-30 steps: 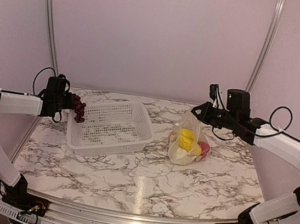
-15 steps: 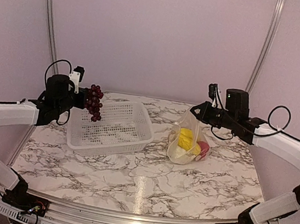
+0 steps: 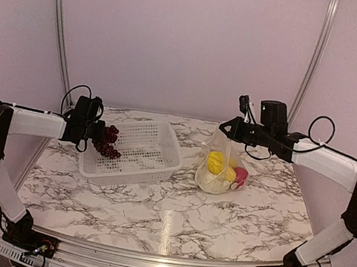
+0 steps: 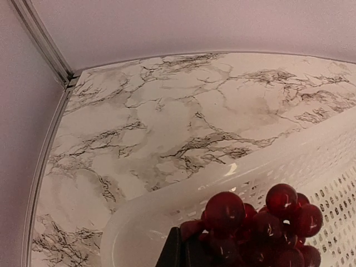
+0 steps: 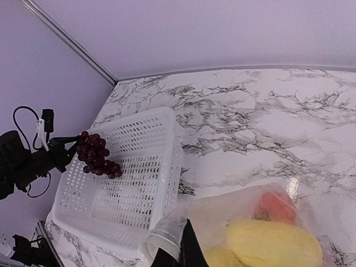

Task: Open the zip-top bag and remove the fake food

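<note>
The left hand is closed on the grape bunch, which hangs inside the left end of the white basket rather than over its middle. Let go here, the grapes would settle in the basket. The right hand pinches the top of the zip-top bag, holding it upright on the worktop with yellow pieces and a red piece inside. If the thin film slips, the bag may slump and its mouth fold shut.
</note>
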You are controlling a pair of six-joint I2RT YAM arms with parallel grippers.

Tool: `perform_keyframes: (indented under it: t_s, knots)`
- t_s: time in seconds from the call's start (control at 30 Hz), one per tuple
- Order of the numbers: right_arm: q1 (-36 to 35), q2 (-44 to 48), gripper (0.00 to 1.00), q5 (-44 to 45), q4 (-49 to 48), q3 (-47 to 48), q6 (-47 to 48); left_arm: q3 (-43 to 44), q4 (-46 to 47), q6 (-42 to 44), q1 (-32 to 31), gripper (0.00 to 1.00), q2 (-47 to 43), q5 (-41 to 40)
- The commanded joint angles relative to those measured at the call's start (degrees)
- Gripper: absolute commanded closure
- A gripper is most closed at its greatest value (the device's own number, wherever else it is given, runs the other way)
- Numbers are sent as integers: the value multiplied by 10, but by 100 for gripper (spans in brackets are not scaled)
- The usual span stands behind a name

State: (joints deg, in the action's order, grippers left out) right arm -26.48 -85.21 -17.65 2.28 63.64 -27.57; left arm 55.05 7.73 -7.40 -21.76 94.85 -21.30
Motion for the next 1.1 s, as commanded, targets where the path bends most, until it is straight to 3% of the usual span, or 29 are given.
perform_keyframes:
  t_s: [0.0, 0.3, 0.43, 0.53, 0.67, 0.73, 0.83, 1.07]
  knots:
    - [-5, -15, 100, -6, -1, 53, 15, 57, -65, -18, 37, 100, 27, -75]
    - [-5, -5, 100, -25, 14, 19, 32, 135, -76, 8, 74, 100, 100, -74]
    - [-6, -2, 100, -46, 17, -11, 44, 142, -76, 16, 75, 100, 104, -5]
    - [-7, -16, 100, -65, 26, -12, 55, 117, -67, 9, 66, 89, 74, 26]
    - [-14, -40, 100, -88, 42, 3, 67, 81, -40, 1, 43, 63, 19, 60]
    - [-20, -50, 100, -95, 46, 10, 67, 62, -18, 12, 19, 54, -16, 69]
    - [-34, -62, 100, -100, 46, 19, 67, 33, 27, 50, -33, 46, -63, 91]
    - [-52, -67, 100, -108, 39, 31, 57, -81, 249, 168, -159, 37, -123, 261]
